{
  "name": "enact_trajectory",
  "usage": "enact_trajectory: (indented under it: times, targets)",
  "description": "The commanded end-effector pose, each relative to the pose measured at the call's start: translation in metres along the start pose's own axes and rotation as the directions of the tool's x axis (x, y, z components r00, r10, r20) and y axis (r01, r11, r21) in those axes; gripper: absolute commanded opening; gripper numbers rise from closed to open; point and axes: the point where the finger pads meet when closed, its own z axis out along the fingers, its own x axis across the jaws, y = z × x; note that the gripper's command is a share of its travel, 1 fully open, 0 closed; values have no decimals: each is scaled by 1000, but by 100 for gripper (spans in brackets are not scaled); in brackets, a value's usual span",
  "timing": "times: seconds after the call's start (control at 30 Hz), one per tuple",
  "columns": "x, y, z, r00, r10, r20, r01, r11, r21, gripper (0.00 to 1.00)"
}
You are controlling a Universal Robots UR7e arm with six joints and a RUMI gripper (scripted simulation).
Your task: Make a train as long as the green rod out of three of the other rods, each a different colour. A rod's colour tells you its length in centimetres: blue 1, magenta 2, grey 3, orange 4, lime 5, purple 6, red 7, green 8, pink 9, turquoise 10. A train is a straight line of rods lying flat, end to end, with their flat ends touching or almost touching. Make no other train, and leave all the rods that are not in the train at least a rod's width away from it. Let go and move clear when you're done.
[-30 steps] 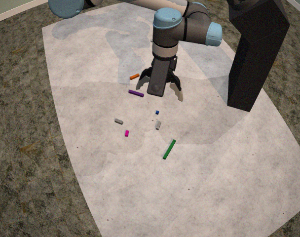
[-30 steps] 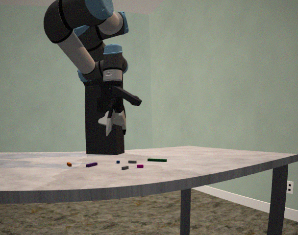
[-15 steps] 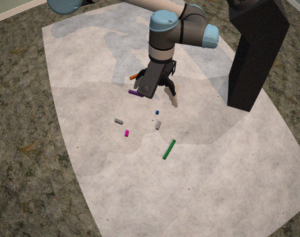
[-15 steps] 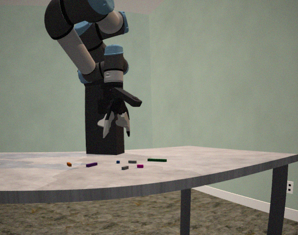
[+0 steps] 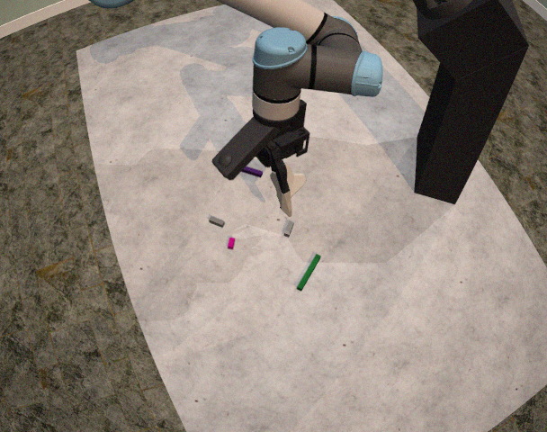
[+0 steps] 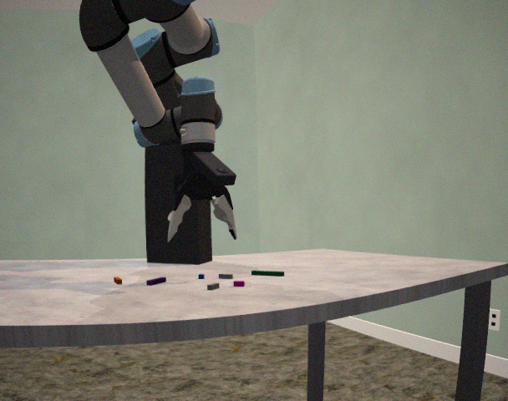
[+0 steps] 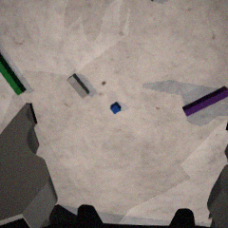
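Note:
My gripper (image 5: pixel 290 193) is open and empty, high above the table, also seen in the side view (image 6: pixel 200 224). A small blue rod (image 7: pixel 115 107) lies below it near the middle of the wrist view, also in the side view (image 6: pixel 200 276); the fingers hide it in the top view. The green rod (image 5: pixel 308 272) lies in front, also at the wrist view's left edge (image 7: pixel 10 75). A grey rod (image 5: pixel 288 227) lies near the blue one. A second grey rod (image 5: pixel 216 220) and a magenta rod (image 5: pixel 230 242) lie to the left. A purple rod (image 5: pixel 252 171) lies partly behind the wrist camera. An orange rod (image 6: pixel 118 280) shows in the side view.
The arm's dark pedestal (image 5: pixel 460 97) stands at the back right of the table. The table edge (image 6: pixel 246 319) curves along the front in the side view.

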Motion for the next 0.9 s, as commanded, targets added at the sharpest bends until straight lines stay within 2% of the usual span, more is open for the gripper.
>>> enact_trajectory:
  times: [0.0, 0.23, 0.5, 0.57, 0.87]
  targets:
    - [2, -7, 2, 996, 94, -2, -94, 995, -16, 100]
    - [11, -30, 5, 931, 365, -6, -365, 931, -15, 100]
    - [20, -54, 6, 789, 614, -10, -614, 789, -11, 100]
    - [20, -54, 6, 789, 614, -10, -614, 789, -11, 100]
    - [27, -74, 4, 623, 782, -12, -782, 623, -8, 100]
